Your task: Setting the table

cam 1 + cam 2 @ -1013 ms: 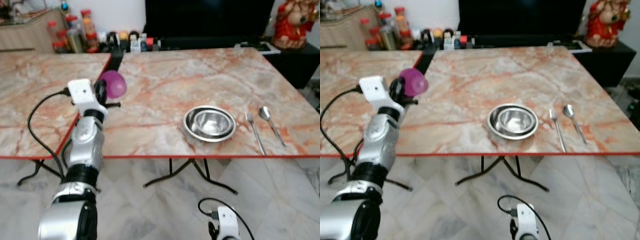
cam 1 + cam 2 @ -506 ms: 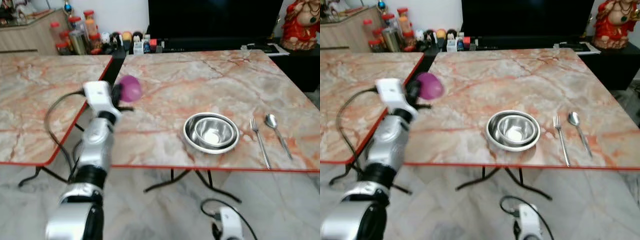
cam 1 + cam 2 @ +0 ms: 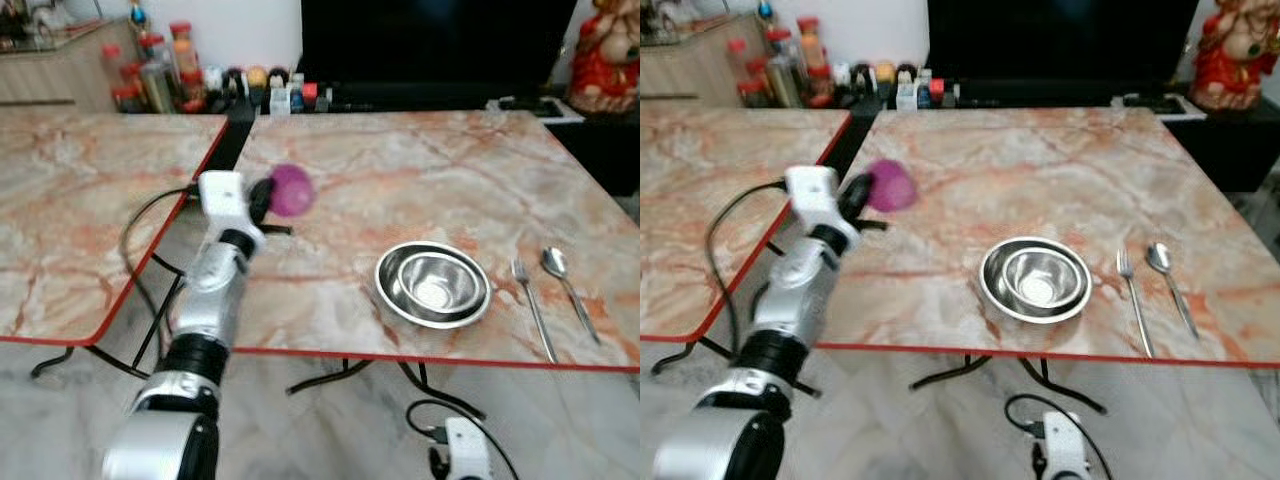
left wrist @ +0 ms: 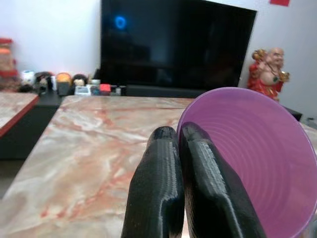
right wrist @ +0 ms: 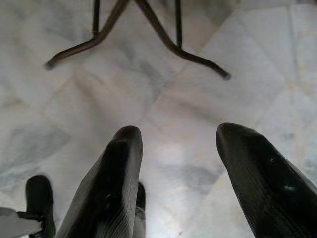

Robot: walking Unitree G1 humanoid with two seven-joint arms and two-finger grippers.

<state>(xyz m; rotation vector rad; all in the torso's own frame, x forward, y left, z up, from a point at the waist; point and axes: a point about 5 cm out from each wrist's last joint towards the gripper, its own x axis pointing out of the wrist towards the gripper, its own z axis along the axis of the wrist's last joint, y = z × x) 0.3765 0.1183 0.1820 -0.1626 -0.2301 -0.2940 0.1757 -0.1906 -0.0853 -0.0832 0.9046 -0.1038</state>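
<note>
My left gripper (image 3: 268, 197) is shut on the rim of a purple plastic cup (image 3: 292, 190), held above the left part of the marble table (image 3: 400, 170). In the left wrist view the two black fingers (image 4: 163, 198) pinch the cup (image 4: 257, 163) rim, its mouth facing the camera. A steel bowl sits inside a steel plate (image 3: 433, 285) near the table's front edge. To its right lie a fork (image 3: 532, 307) and a spoon (image 3: 566, 291). My right gripper (image 5: 181, 173) hangs low over the floor, open with nothing between its fingers.
A second marble table (image 3: 80, 200) stands to the left, with a narrow gap between the two. Jars and bottles (image 3: 160, 70) line the back by a dark TV (image 3: 430, 40). A red figurine (image 3: 605, 50) stands at the far right. Black table legs (image 5: 148, 29) cross the tiled floor.
The whole picture has shifted as the camera moved. My left gripper has carried the purple cup to the right, further over the table with the bowl.
</note>
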